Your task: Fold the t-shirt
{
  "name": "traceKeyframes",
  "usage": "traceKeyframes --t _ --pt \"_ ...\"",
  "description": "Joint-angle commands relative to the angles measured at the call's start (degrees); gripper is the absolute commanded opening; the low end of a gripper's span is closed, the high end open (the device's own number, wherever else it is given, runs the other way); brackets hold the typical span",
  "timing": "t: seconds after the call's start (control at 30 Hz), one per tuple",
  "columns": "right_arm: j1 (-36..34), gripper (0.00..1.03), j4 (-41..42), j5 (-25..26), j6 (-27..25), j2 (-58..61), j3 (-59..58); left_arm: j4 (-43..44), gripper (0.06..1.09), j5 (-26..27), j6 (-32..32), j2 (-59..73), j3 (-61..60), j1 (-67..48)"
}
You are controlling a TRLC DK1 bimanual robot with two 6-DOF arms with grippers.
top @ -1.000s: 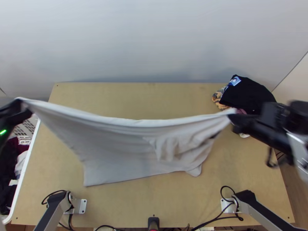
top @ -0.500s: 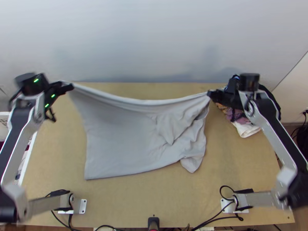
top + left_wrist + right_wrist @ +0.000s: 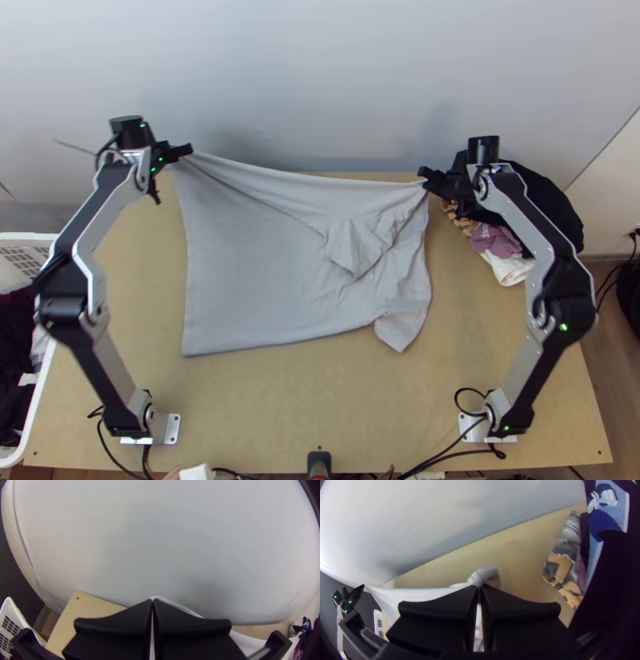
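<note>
We keep the far edge of the grey t-shirt point(image 3: 248, 264) pinched in our left hand point(image 3: 190, 151) and our right hand point(image 3: 424, 178); between both hands it is stretched, and its lower part lies on the counter point(image 3: 320, 400), more wrinkled toward the right hand.

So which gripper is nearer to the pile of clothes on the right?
The right one. The right gripper holds the t-shirt just left of the pile of clothes; the left gripper is farther off, near the opposite far corner.
</note>
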Motion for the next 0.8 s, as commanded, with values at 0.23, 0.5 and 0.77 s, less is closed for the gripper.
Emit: traceKeyframes --t 0.23,0.5,0.77 --pt "-0.36 0.13 0.24 1.44 2.48 13.32 9.88 -0.5 0.1 -1.3 0.94 20.72 16.17 -2.44" --pt "0.08 0.83 -0.2 1.09 4.94 10.94 6.89 -2.87 0.1 -1.3 -3.01 21.87 16.17 -3.75" --pt "1.66 0.95 -0.99 1.09 4.24 4.97 6.19 -3.84 0.1 -1.13 -3.54 19.93 16.17 -4.11"
